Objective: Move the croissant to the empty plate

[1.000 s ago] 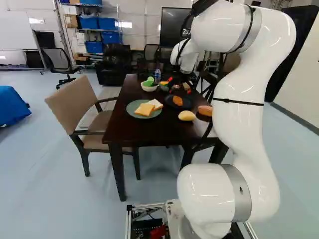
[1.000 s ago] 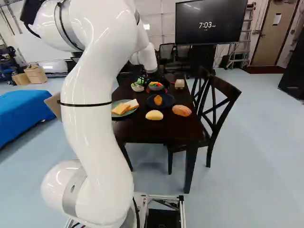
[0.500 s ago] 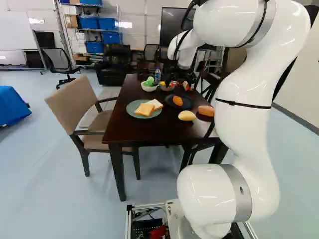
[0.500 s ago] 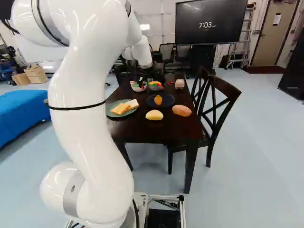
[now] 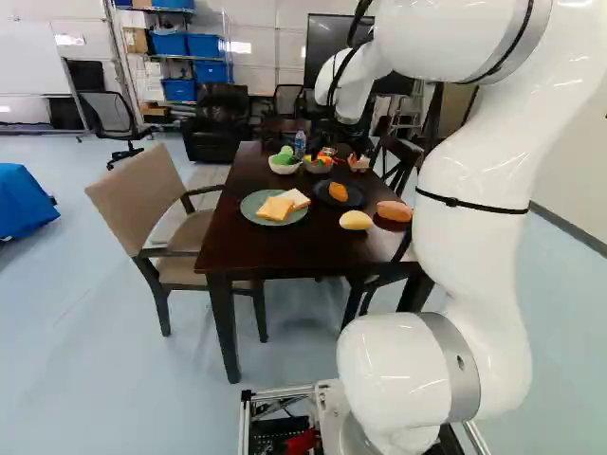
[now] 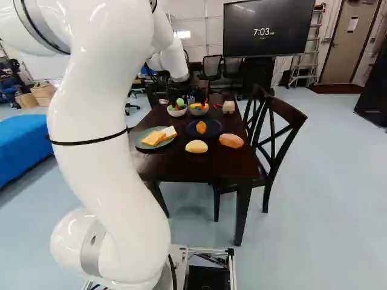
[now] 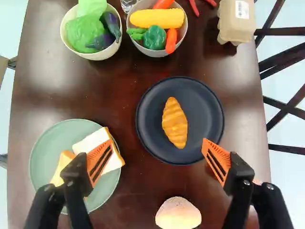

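Note:
My gripper (image 5: 332,138) hangs over the table's far part in the left base view. In the wrist view the gripper (image 7: 157,144) is open, nothing between its orange-padded fingers. Ahead of it, the orange-brown croissant (image 7: 175,122) lies on a dark round plate (image 7: 202,107). The same croissant (image 6: 201,127) shows in the right base view. A green plate (image 7: 45,143) holds bread slices (image 7: 97,145), partly covered by one finger. No empty plate is visible.
On the dark table (image 6: 187,169) are a pale roll (image 6: 196,146), a pinkish loaf (image 6: 231,140), two vegetable bowls (image 7: 97,55) (image 7: 153,51) and an egg carton (image 7: 237,21). Chairs (image 5: 156,204) (image 6: 281,136) flank the table.
The arm has swung, its wrist shifting left in the right base view and slightly upward, away from the plates. Its elbow moved outward in the left base view. The food and plates have stayed put.

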`<state>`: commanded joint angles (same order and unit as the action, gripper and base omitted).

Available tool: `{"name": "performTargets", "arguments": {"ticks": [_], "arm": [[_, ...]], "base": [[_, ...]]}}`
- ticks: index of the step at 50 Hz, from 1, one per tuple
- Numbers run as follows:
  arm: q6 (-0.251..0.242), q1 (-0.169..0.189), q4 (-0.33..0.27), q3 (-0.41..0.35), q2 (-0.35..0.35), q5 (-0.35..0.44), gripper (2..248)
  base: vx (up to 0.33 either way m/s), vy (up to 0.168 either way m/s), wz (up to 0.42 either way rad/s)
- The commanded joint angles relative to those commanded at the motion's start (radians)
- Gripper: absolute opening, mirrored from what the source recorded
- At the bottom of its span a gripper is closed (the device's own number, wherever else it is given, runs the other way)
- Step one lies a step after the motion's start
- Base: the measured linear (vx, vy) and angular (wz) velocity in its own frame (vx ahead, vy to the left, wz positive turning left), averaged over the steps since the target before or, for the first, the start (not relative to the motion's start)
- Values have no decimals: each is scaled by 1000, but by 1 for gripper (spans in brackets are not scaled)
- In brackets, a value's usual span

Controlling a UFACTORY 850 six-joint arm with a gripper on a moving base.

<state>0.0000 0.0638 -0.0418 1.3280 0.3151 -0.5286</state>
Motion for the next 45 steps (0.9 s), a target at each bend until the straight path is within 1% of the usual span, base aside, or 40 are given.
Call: {"name": "performTargets", "arguments": {"ticks": [23, 45], "arm": [[0, -2, 1, -35, -17, 39, 247], [0, -6, 4, -117, -56, 132, 247]], "base": [[0, 0, 0], [0, 0, 0]]}}
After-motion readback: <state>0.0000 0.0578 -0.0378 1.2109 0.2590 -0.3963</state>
